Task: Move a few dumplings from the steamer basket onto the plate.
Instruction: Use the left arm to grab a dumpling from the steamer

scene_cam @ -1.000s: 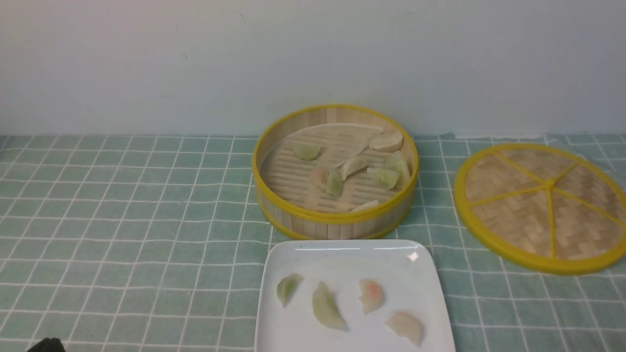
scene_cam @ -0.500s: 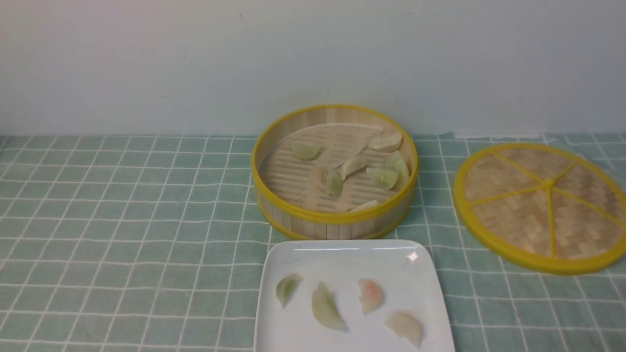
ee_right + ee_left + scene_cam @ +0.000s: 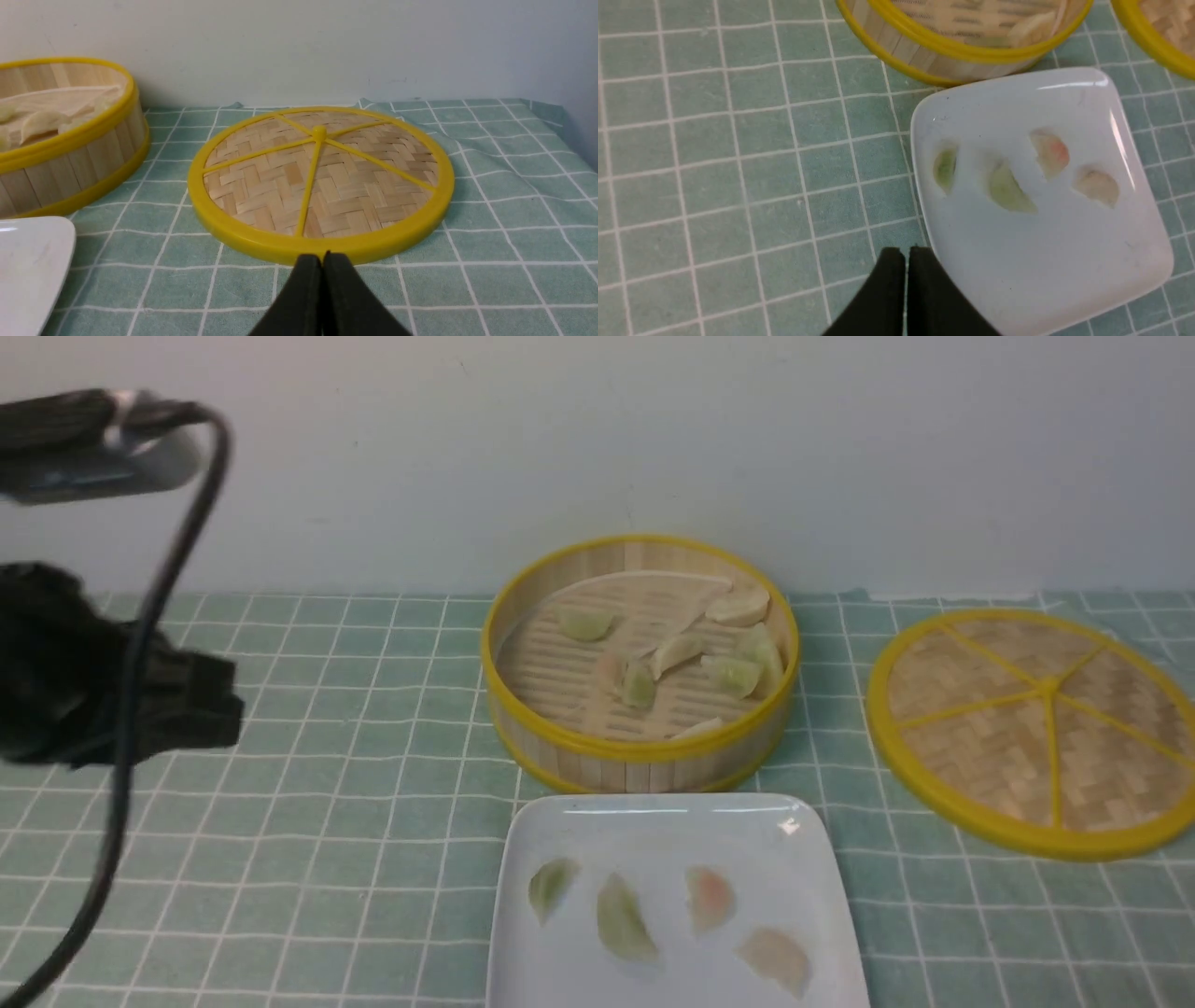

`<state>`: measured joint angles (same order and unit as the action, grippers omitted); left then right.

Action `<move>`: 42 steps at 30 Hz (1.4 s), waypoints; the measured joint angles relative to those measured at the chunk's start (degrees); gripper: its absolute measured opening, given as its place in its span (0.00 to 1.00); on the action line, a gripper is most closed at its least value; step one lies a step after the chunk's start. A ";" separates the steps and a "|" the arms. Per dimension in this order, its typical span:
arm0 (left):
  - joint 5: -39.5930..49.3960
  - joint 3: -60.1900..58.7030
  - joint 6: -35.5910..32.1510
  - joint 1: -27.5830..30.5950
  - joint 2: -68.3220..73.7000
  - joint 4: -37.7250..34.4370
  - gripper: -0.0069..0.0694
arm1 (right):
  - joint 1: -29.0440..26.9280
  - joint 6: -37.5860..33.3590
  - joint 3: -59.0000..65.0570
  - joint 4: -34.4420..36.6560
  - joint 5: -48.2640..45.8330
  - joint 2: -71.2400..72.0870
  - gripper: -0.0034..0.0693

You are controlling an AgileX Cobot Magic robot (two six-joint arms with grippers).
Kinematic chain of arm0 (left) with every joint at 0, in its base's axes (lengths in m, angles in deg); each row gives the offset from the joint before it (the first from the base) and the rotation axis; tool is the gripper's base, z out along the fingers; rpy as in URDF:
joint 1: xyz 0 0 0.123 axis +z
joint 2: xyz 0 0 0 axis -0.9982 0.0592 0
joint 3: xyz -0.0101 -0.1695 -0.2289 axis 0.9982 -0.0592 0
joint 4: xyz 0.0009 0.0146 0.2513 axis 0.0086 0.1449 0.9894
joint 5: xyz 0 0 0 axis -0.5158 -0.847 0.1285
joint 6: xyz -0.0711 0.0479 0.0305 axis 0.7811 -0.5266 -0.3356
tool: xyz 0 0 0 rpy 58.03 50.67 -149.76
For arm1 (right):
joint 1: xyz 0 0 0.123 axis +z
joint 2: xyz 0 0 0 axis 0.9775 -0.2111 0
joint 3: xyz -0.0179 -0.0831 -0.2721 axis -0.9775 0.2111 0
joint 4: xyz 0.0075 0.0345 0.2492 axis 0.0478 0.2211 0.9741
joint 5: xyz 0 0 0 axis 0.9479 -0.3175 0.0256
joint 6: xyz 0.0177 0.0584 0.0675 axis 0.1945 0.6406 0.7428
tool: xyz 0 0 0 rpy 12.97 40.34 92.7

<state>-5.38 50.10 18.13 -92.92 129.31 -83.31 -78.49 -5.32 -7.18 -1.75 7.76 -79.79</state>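
The steamer basket (image 3: pixel 639 747) stands at the middle back with several pale green and whitish dumplings (image 3: pixel 732 674) on its slatted floor. The white square plate (image 3: pixel 653 821) lies just in front of it and holds several dumplings (image 3: pixel 624 918), green, pink-orange and whitish. My left arm (image 3: pixel 93 681) hangs raised over the cloth at the far left. My left gripper (image 3: pixel 906 249) is shut and empty, above the cloth beside the plate's edge (image 3: pixel 924 140). My right gripper (image 3: pixel 322 255) is shut and empty, low over the cloth just before the lid; it does not show in the front view.
The flat woven lid with yellow spokes (image 3: pixel 1036 728) lies on the green checked cloth to the right of the basket; it also shows in the right wrist view (image 3: pixel 322 182). A black cable (image 3: pixel 140 644) hangs from the left arm. A pale wall stands behind.
My left arm has come into the front view at the far left, raised high; a second ago only a dark sliver showed at the bottom left. The dumplings, basket, plate and lid have not moved.
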 joint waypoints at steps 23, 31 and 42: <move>-3.87 45.66 -2.06 -17.26 55.50 8.47 0.13 | 0.00 0.00 0.00 0.00 0.00 0.00 0.03; -4.89 57.64 -1.23 -17.26 68.27 10.46 0.49 | 0.00 0.00 0.00 0.00 0.00 0.00 0.03; -7.25 59.03 1.50 -17.33 72.37 12.62 0.56 | 0.00 0.00 0.00 0.00 0.00 0.00 0.03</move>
<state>-12.63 109.13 19.63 -110.25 201.67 -70.70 -78.49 -5.32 -7.18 -1.75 7.76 -79.79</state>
